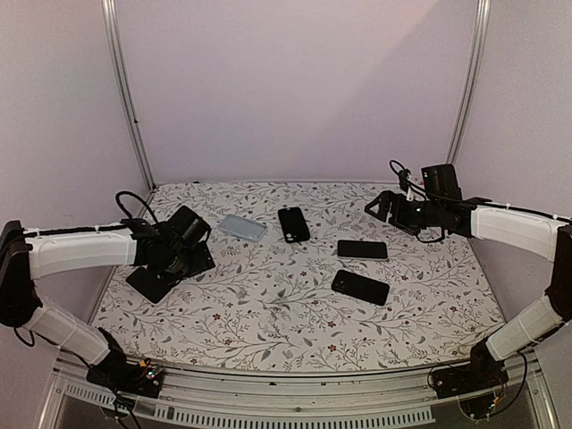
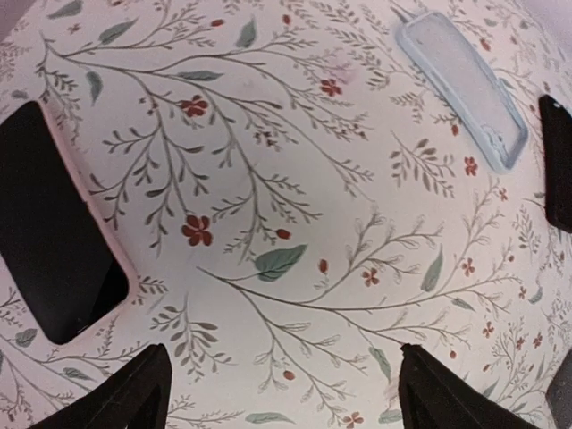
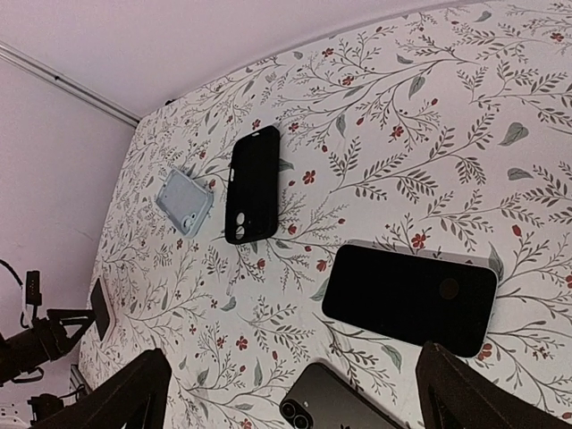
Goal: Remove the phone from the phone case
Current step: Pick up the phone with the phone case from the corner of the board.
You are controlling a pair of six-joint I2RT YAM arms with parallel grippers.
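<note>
1. Two robot arms reach in over a table dressed in a floral cloth (image 1: 268, 313). Three phones and two cases lie flat on it, none touching another.
2. The left gripper (image 2: 281, 368) hovers low over the left side of the table. Its fingers (image 2: 134, 393) are spread wide, with only patterned cloth between them, and they grip nothing.
3. A black-faced phone (image 2: 55, 228) lies flat beside that gripper, at the left of the wrist view. It is close to the near finger but not touching it, and it sits outside both cases.
4. A clear case (image 2: 460, 85) lies alone on the cloth, ahead of the left gripper and to its right.
5. Just past the clear case, towards the back middle of the table, lies a black case (image 1: 293, 223). Small round cutouts show at one end of it in the right wrist view.
6. The right gripper (image 3: 293, 366) hangs above the far right of the table. Its fingers (image 3: 125, 398) are also wide apart and hold nothing.
7. On the cloth below the right gripper lies a screen-up phone (image 3: 409, 298) with a pale edge showing along one side.
8. Nearer the arms' bases lies a lens-side-up phone (image 3: 326, 407), its camera rings just visible at the bottom of the right wrist view.
</note>
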